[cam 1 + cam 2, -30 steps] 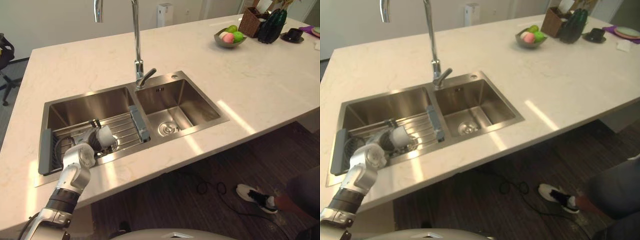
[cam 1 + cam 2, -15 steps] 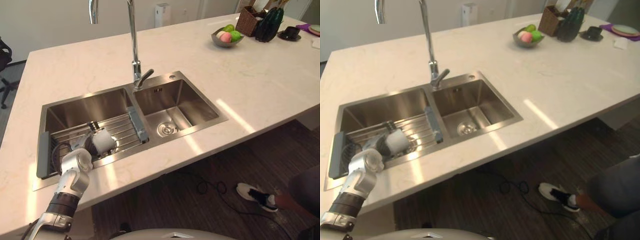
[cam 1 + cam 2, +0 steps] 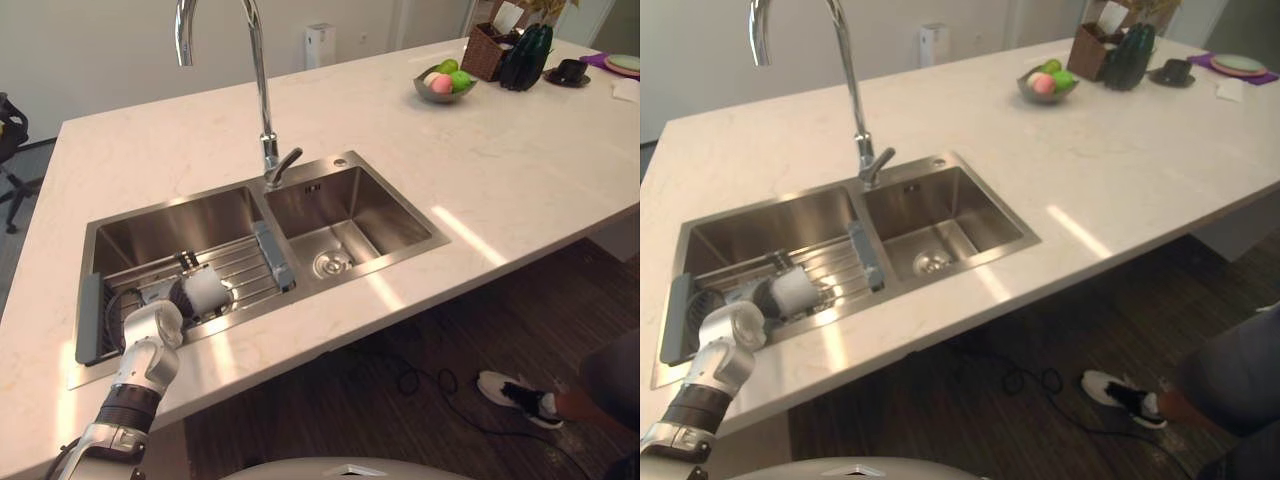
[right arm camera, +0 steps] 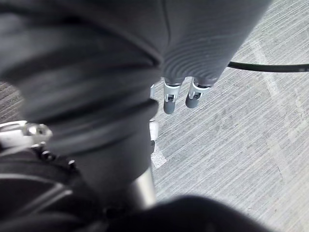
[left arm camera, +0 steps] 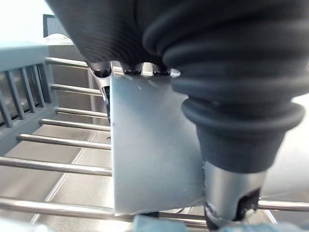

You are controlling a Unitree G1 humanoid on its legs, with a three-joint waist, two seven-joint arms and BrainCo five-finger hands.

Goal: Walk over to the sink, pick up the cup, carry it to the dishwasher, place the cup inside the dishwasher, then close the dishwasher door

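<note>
From where I stand, the robot's left hand (image 3: pixel 179 297) is down in the left basin of the stainless-steel double sink (image 3: pixel 345 192). Its fingers (image 5: pixel 105 81) and thumb are closed round a plain white cup (image 3: pixel 207 289). The cup is tipped on its side, just above the steel wire draining rack (image 3: pixel 245 264) that spans the basin. The left wrist view shows the cup's pale wall held between the fingers and thumb, with the rack bars behind. A tall chrome gooseneck tap (image 3: pixel 261 95) rises behind the divider. Far across the cream marble bench (image 3: pixel 500 170) are a grey bowl of green and pink fruit (image 3: pixel 444 84) and a brown wicker basket (image 3: pixel 486 50). The right hand (image 4: pixel 169 103) hangs over grey floor, its fingers loose and holding nothing. A person's white shoe (image 3: pixel 514 391) shows on the dark wood floor.
</note>
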